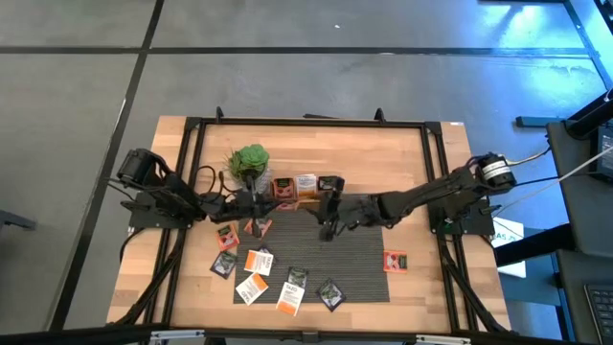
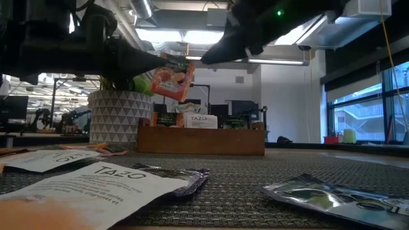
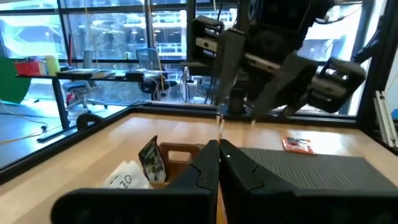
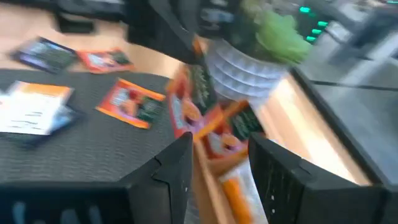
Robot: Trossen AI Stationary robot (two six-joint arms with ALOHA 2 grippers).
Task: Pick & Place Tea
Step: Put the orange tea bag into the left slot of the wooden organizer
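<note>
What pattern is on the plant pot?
White with grey triangles on the plant pot, clearest in the low view.

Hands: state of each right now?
Left hand: closed on an orange-red tea sachet, held above the tray.
Right hand: open, empty, above the tray.

One camera hangs high up and looks straight down on the whole tabletop [image 1: 402,144]. Another sits low on the mat and looks level across at the wooden tray [image 2: 201,139], with a sachet very close in front. Each arm carries a camera that looks forward past its own fingers. All four views share the wooden tray beside the potted plant [image 1: 248,160].
</note>
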